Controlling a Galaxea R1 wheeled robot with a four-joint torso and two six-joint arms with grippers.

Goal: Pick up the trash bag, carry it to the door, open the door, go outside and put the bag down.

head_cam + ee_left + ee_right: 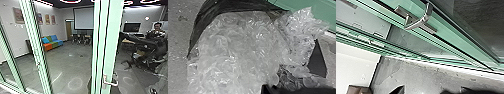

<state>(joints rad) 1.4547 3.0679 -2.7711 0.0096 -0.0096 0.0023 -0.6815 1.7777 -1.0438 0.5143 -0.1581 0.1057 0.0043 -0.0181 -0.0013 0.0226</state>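
The green-framed glass door (110,47) stands close in front, its metal handle (108,81) low on the frame. In the right wrist view the same handle (421,22) sticks out from the green frame (446,37), with my right gripper (432,90) apart from it, its dark fingertips spread and nothing between them. Large in the left wrist view is the trash bag (235,50), clear crumpled plastic with a black part (205,25) along one side. My left gripper (268,88) is shut on the bag, its grip mostly hidden by plastic.
More green frame posts (37,50) stand left of the door. Through the glass show a colourful sofa (52,42), a white screen (83,18) and grey floor (67,62). A person (157,30) shows small at the right, beside dark equipment (145,47).
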